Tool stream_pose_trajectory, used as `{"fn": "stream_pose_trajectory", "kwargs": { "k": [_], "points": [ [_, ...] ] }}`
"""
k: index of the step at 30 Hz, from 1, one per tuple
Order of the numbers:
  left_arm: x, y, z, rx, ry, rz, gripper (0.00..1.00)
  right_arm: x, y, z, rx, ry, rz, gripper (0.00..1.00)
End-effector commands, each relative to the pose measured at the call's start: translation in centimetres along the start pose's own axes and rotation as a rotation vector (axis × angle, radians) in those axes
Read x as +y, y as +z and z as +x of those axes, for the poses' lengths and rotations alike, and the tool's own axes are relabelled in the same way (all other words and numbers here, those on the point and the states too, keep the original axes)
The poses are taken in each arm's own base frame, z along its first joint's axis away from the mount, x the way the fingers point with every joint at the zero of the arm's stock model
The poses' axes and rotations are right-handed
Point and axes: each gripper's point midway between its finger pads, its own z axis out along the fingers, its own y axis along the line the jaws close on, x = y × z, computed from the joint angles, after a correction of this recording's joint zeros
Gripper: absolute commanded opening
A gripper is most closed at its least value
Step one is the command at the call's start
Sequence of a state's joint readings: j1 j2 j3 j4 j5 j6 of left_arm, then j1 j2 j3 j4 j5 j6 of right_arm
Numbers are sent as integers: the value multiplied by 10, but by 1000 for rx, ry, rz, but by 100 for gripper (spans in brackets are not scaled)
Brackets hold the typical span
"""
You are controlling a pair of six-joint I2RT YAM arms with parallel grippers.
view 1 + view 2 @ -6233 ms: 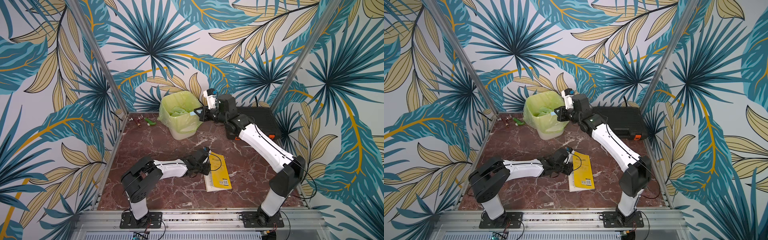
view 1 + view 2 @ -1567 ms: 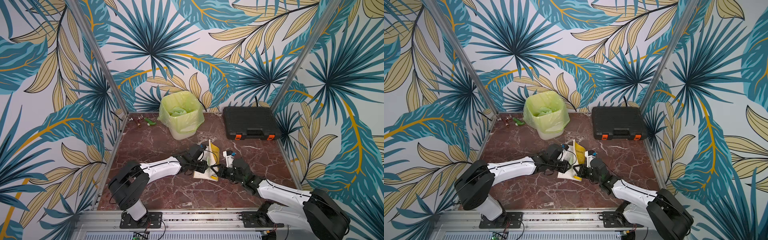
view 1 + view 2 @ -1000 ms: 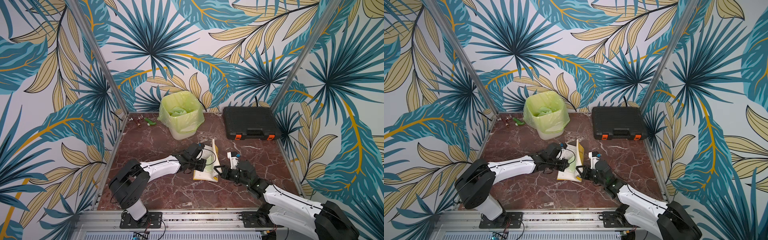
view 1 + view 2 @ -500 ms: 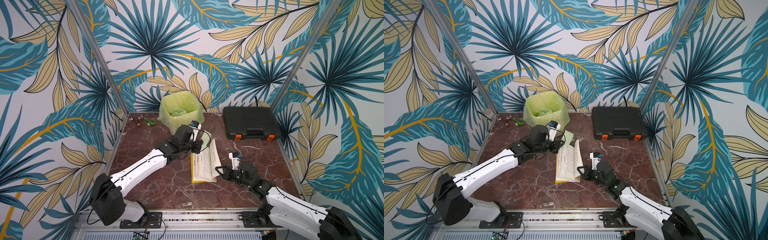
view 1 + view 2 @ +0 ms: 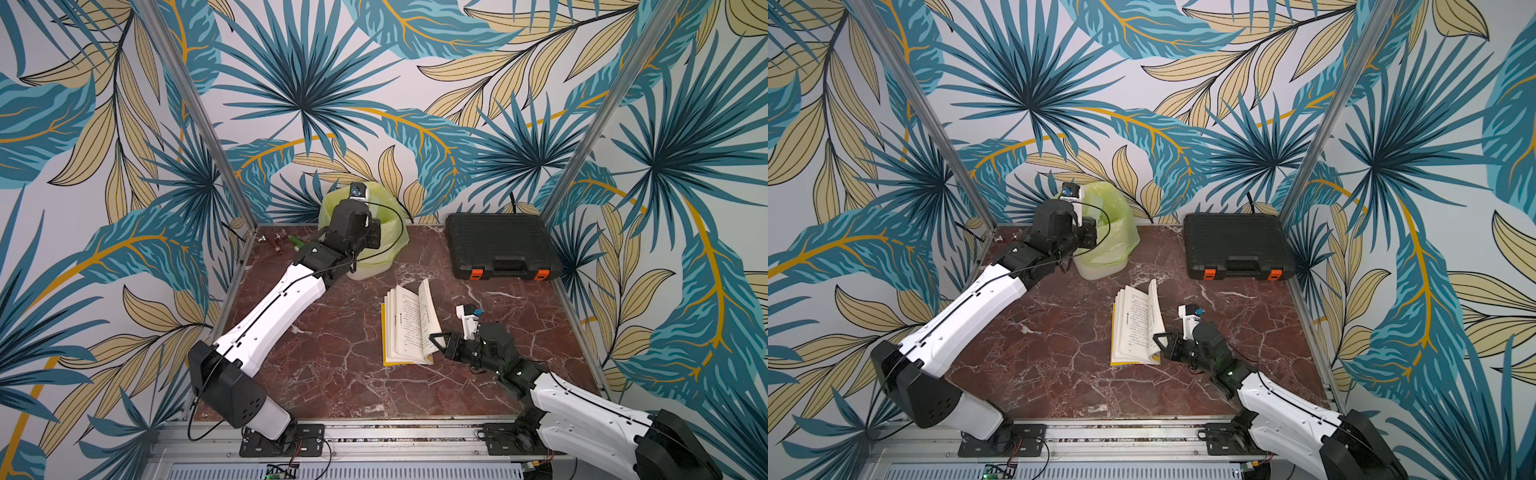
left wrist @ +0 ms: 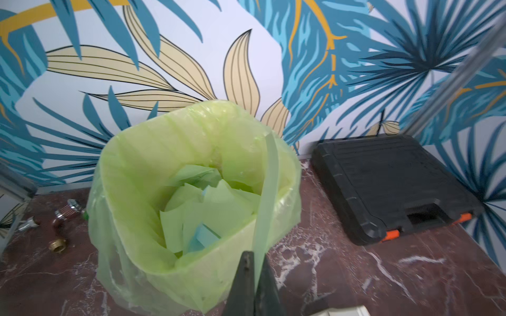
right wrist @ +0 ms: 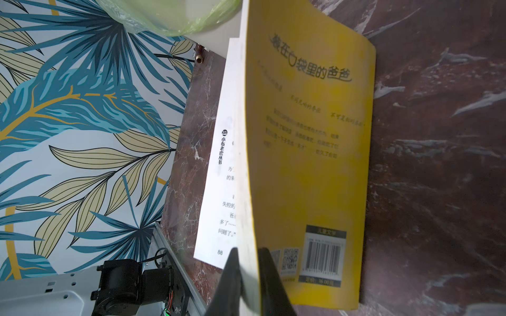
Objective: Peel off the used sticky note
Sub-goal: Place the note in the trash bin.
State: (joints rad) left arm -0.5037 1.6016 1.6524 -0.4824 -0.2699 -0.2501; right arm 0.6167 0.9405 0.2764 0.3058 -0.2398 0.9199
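1. The left gripper [image 6: 253,255] is pinched shut on a pale green sticky note [image 6: 267,191]. The note shows edge-on, rising from the jaws across the rim of the green-bagged bin [image 6: 128,175].
2. The bin stands against the back wall, with other green and blue notes inside it.
3. The right gripper [image 7: 248,253] clamps narrowly on the bottom edge of the yellow paperback [image 7: 309,153], which lies open mid-table with its pages fanned.
4. A black tool case [image 5: 498,245] fills the back right corner, and brass fittings [image 5: 278,241] lie in the back left corner.
5. Bare marble tabletop [image 5: 332,353] lies between bin and paperback, and on to the front rail.
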Motion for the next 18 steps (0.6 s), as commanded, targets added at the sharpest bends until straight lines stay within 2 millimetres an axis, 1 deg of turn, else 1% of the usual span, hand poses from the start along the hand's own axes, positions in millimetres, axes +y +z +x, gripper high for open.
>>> {"fn": "stream_pose_trajectory", "kwargs": {
  "k": [1, 4, 8, 9, 11, 14, 16, 18],
  "points": [
    [22, 18, 13, 99, 15, -67, 0, -14, -3, 15, 43, 14, 35, 0],
    [27, 33, 17, 129, -1, -62, 3, -12, -6, 13, 30, 18, 26, 0],
    [30, 44, 20, 154, -3, -64, 15, -8, -10, 8, 1, 20, 9, 0],
    [30, 46, 20, 157, -5, -57, 19, -6, -11, 7, -4, 23, -1, 0],
    [28, 49, 21, 163, -5, -46, 30, 1, -12, 3, -20, 36, -37, 0],
    [24, 50, 23, 166, -8, -27, 49, 8, -13, -3, -40, 87, -103, 0],
    [22, 49, 23, 164, -10, -11, 60, 6, -14, -4, -43, 122, -119, 0],
    [20, 45, 21, 155, -13, 5, 66, -3, -15, -4, -42, 167, -111, 0]
  ]
}}
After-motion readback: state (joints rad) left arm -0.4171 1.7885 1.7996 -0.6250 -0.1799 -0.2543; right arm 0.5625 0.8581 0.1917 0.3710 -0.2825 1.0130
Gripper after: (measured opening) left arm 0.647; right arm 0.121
